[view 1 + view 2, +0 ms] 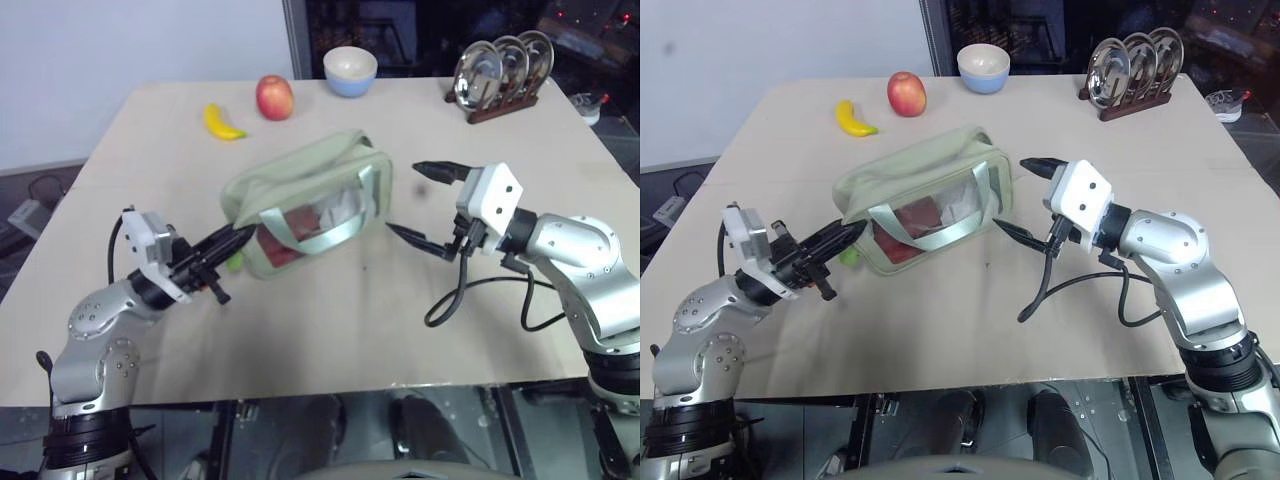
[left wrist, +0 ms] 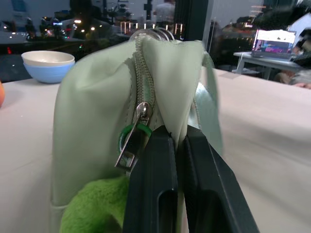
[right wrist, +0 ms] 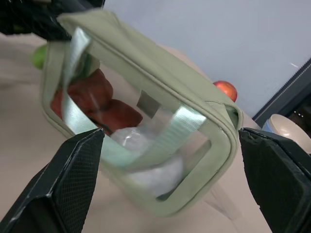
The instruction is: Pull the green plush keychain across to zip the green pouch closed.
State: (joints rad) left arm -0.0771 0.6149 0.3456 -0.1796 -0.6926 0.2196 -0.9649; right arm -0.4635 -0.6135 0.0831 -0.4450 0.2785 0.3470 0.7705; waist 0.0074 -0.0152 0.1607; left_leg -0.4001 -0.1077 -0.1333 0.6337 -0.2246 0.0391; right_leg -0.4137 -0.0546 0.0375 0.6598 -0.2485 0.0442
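Green pouch (image 1: 305, 200) lies mid-frame in the left eye view, on the pale table (image 1: 330, 330), clear window facing the camera, red and white contents inside, strap looped across the front. Green plush keychain (image 2: 95, 206) hangs at the pouch's lower-left end; in the left wrist view it sits low and left of centre, below the metal zipper pull (image 2: 135, 138) on its green ring. Left gripper (image 1: 228, 243) is clenched with the pouch's edge fabric between its fingers, tips at that pouch end, just beside the plush. Right gripper (image 1: 425, 205) is released, jaws spread wide, just off the pouch's right end and apart from it. Judgement: pouch is soft and light, so it will likely slide or buckle under a zipper pull unless the far end is pinned; window plastic probably slippery, fabric edge a better hold. Plush is squashy and will compress; grip it near the ring so the pull goes straight along the teeth. Surroundings: banana (image 1: 222, 122), apple (image 1: 274, 97), bowl (image 1: 350, 70) and plate rack (image 1: 503, 72) along the top, well apart. Strap may snag; nothing else obstructs.
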